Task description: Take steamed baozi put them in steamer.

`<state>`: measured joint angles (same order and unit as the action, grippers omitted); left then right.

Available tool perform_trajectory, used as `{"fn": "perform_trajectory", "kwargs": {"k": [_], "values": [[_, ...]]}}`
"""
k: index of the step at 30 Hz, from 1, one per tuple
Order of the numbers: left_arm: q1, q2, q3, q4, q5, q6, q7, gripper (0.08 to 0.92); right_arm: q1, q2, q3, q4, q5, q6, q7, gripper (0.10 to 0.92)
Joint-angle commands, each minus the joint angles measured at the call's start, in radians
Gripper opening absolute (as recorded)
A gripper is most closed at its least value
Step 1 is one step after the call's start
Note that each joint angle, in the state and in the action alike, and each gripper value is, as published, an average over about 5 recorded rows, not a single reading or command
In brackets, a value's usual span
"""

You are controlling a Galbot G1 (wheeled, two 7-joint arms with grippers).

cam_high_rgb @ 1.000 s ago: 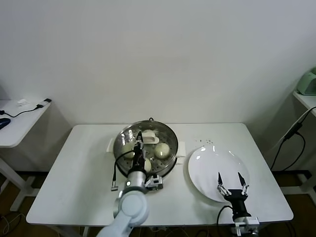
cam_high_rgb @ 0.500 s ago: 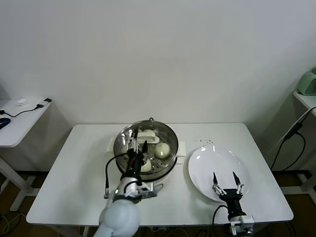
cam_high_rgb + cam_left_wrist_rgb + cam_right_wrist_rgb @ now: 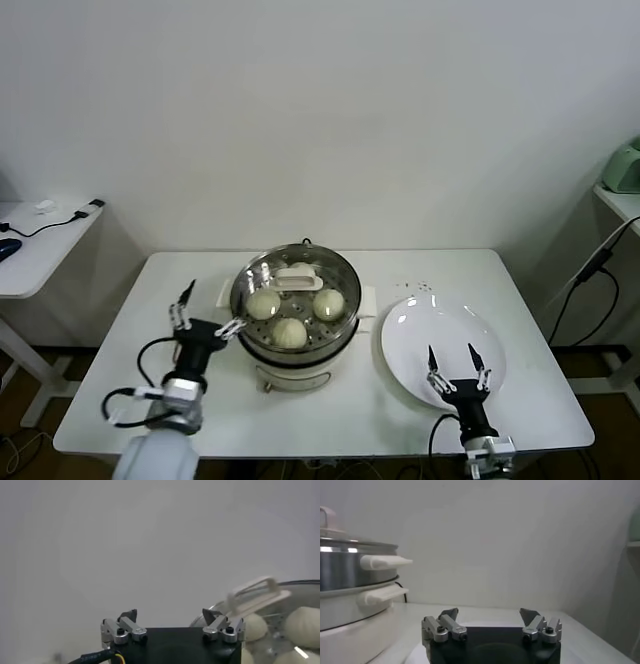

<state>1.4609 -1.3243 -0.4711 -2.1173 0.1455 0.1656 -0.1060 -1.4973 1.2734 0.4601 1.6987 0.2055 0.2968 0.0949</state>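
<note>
Four steamed baozi (image 3: 289,331) sit inside the steamer (image 3: 296,300) on the table (image 3: 130,390) — left end effector (image 3: 204,324) released beside it, right end effector (image 3: 453,364) spread empty over the plate (image 3: 415,330).

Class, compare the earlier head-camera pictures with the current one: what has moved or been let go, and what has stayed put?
The left gripper has pulled away from the steamer's lid towards the robot's left, open and empty, leaving the lid it held lying on top. Four baozi now show on the tray. The right gripper shifted slightly over the white plate, open as before. Steamer and plate stayed put.
</note>
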Motion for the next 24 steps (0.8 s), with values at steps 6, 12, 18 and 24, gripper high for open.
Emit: {"fn": "perform_trajectory", "kwargs": {"k": [6, 12, 18, 24], "values": [[0.137, 0.039, -0.215, 0.296, -0.453, -0.408, 0.065, 0.823, 0.012, -0.013, 0.006, -0.002, 0.01, 0.013, 0.002, 0.823], [0.108, 0.045, -0.189, 0.39, -0.429, -0.435, 0.08, 0.823, 0.02, -0.013, 0.0, -0.011, 0.019, 0.004, 0.0, 0.823], [0.097, 0.04, -0.165, 0.414, -0.419, -0.44, 0.086, 0.823, 0.019, -0.014, -0.005, -0.013, 0.021, -0.002, -0.002, 0.823], [0.096, 0.033, -0.154, 0.399, -0.415, -0.445, 0.085, 0.823, 0.017, -0.014, -0.006, -0.011, 0.02, -0.002, -0.004, 0.823]]}}
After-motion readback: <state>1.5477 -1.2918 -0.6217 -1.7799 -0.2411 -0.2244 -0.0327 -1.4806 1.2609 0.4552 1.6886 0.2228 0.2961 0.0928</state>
